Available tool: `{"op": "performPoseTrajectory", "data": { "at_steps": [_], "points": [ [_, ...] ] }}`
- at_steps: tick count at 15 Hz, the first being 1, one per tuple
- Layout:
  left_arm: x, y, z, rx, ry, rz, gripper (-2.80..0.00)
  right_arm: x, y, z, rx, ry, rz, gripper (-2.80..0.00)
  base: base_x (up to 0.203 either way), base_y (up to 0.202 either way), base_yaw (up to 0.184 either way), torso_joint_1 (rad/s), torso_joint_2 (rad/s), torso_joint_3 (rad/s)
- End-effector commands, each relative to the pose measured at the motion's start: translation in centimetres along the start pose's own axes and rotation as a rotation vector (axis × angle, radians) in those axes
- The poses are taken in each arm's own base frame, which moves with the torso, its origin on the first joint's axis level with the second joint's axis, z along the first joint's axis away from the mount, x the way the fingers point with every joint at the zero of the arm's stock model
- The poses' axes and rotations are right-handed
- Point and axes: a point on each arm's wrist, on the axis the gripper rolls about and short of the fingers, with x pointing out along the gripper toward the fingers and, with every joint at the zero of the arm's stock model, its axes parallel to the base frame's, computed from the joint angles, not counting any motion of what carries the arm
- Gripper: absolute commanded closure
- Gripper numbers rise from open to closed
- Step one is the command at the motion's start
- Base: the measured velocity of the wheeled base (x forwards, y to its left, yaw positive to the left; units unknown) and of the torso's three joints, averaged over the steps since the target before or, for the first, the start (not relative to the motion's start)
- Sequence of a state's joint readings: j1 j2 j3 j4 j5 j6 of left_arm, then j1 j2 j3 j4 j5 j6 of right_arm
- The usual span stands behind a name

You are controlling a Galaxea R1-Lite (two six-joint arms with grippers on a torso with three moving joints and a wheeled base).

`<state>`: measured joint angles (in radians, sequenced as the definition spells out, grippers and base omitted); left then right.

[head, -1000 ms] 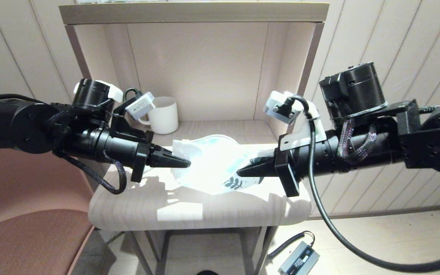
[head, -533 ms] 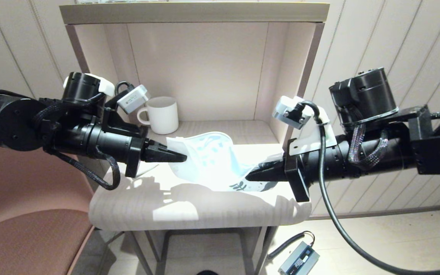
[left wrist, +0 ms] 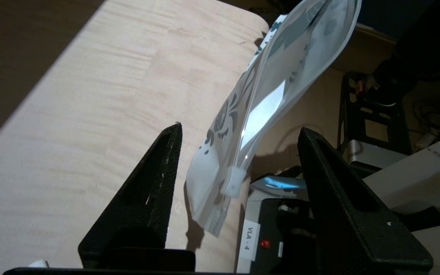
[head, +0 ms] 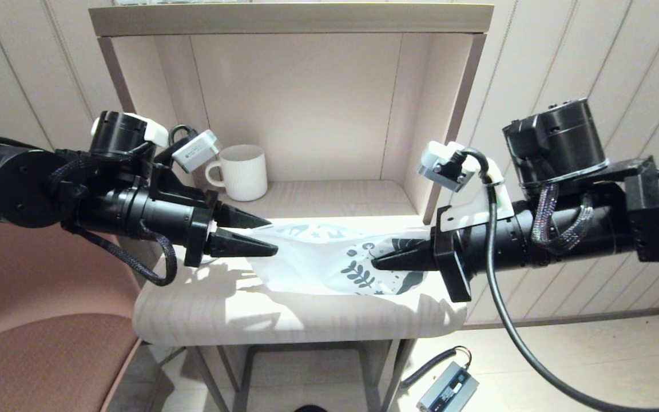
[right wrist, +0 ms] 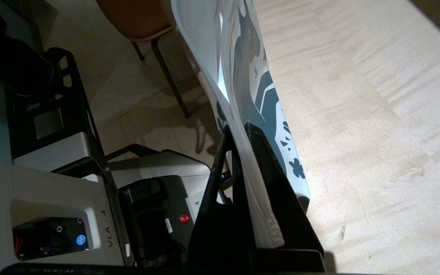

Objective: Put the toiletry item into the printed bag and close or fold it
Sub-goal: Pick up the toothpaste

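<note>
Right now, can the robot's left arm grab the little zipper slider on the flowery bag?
Probably yes. The left gripper is open, and the printed bag hangs with its white slider right between the fingers, nothing blocking. The right gripper pinches the bag's other end.

White ribbed mug (head: 243, 171) in shelf nook (head: 306, 109); pink chair (head: 32, 320) left; grey box (head: 447, 389) on floor.

— Where is room opening up?
— Bare tabletop (head: 284, 320) is lying free in front of the printed bag (head: 329, 260).
— And blocking?
— The mug (head: 245, 171) is standing behind it, with alcove walls (head: 421, 114) closing both sides.
</note>
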<state>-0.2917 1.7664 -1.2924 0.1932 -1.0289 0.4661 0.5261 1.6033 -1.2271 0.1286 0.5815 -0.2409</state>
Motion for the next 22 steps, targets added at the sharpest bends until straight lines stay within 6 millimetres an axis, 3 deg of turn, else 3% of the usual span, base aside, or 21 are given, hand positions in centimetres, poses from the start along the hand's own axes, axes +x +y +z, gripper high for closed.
{"op": "performPoseTrajectory", "data": {
  "at_steps": [1, 7, 13, 14, 19, 22],
  "points": [
    [-1.2, -0.1, -0.5, -0.010, -0.003, 0.026, -2.80, -0.8, 0.0, 0.2, -0.005, -0.016, -0.012, 0.00, 0.000, 0.000, 0.000, 0.000, 0.00, 0.000],
    [-5.7, -1.0, -2.2, -0.066, -0.013, 0.151, -2.80, -2.7, 0.3, 0.7, -0.017, -0.058, -0.027, 0.00, 0.000, 0.000, 0.000, 0.000, 0.00, 0.000],
    [-7.4, -2.8, -4.9, -0.122, 0.060, 0.314, -2.80, -4.5, 1.4, 1.3, -0.024, -0.098, -0.037, 0.00, 0.000, 0.000, 0.000, 0.000, 0.00, 0.000],
    [-7.6, -3.3, -5.0, -0.101, 0.055, 0.336, 0.00, -4.6, 1.5, 1.3, -0.025, -0.100, -0.035, 0.00, 0.000, 0.000, 0.000, 0.000, 0.00, 0.000],
    [-8.1, -4.8, -4.9, -0.114, 0.070, 0.451, 0.00, -5.4, 2.1, 1.4, -0.023, -0.115, -0.038, 0.00, 0.000, 0.000, 0.000, 0.000, 0.00, 0.000],
    [-8.1, -4.4, -5.0, -0.152, 0.082, 0.510, 0.00, -5.8, 2.4, 1.5, -0.023, -0.123, -0.039, 0.00, 0.000, 0.000, 0.000, 0.000, 0.00, 0.000]
  ]
}}
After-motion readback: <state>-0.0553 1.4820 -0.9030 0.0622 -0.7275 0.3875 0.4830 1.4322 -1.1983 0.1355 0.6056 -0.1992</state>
